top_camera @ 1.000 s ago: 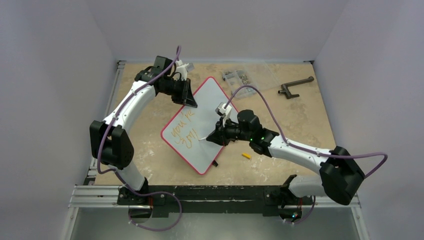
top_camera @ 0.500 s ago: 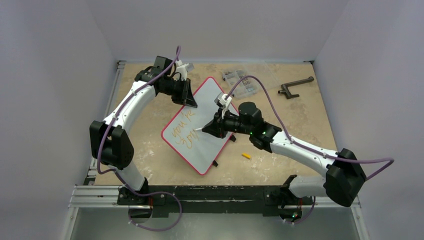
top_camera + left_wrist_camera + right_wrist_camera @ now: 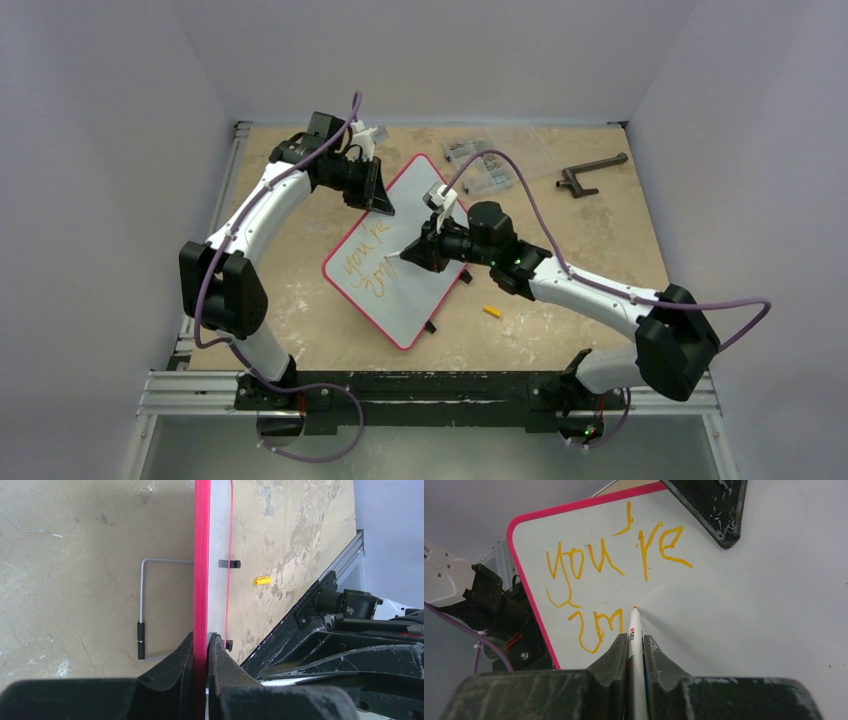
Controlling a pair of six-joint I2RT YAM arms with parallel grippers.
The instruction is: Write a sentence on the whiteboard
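- Red-rimmed white rectangular whiteboard, mid counter: edge pinched by left hand.
- Right hand: pinching white marker, tip at board.
- Orange handwritten sentence: "you're" and a second-line start written; remainder judged outstanding.

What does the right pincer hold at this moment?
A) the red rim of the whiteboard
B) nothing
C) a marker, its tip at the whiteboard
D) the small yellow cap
C: in the right wrist view, the right pincer is closed on a marker, whose orange tip is at the whiteboard.
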